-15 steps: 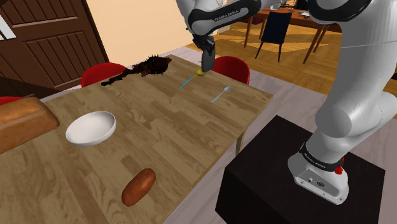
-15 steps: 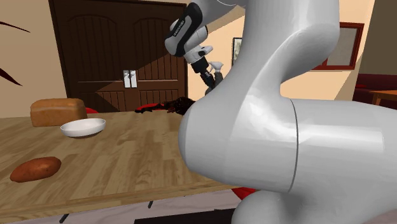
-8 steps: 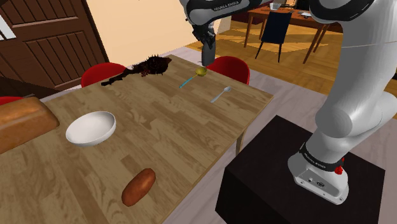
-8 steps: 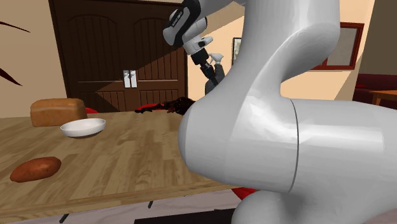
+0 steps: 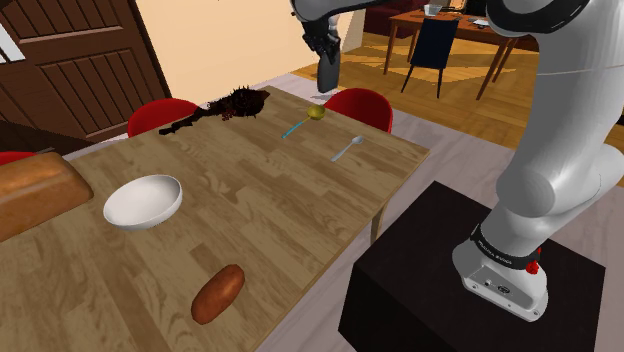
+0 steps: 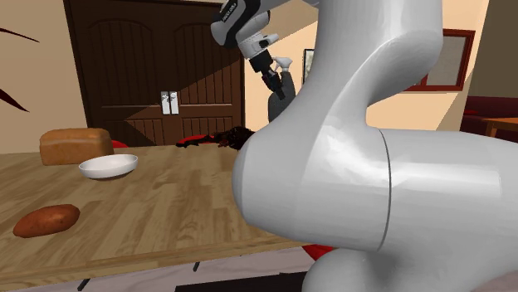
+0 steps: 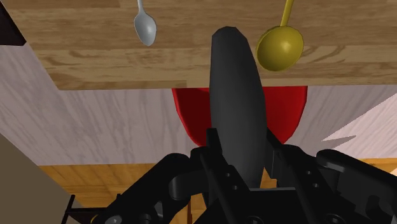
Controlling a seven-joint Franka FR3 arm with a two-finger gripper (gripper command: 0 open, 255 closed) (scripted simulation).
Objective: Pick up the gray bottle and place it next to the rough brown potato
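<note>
Fingers [image 7: 276, 151] are clamped on the bottle [image 7: 235, 95], one on each side of its wider body, no gap showing on either side, so you have it. The bottle is dark gray, near black. Its long axis runs straight out along the fingers, and most of its length sticks out past the fingertips, tapering to a rounded end farthest from them. I can't tell which end is the cap. In the shoulder view it hangs below the fingers, close to upright and well clear of the desk [image 5: 260, 190]. Beyond the bottle's far end is the desk's edge, with a yellow spoon [image 7: 278, 48] to one side of it, a silver spoon [image 7: 145, 27] to the other, and a red chair [image 7: 191, 114] under the edge. What matters for your next move is that the potato [image 5: 217, 293] is nowhere near the fingers. It lies well apart from them, toward the opposite side of the desk, with a white bowl [image 5: 143, 201] off to one side of the straight path between. My read is that you need a long carry across the desk, not a drop here. The potato lies flat with its long axis slanted, so I'd come down just beside its long flank, without touching. Keep height on the way, because the bottle's far end leads and would hit first.
</note>
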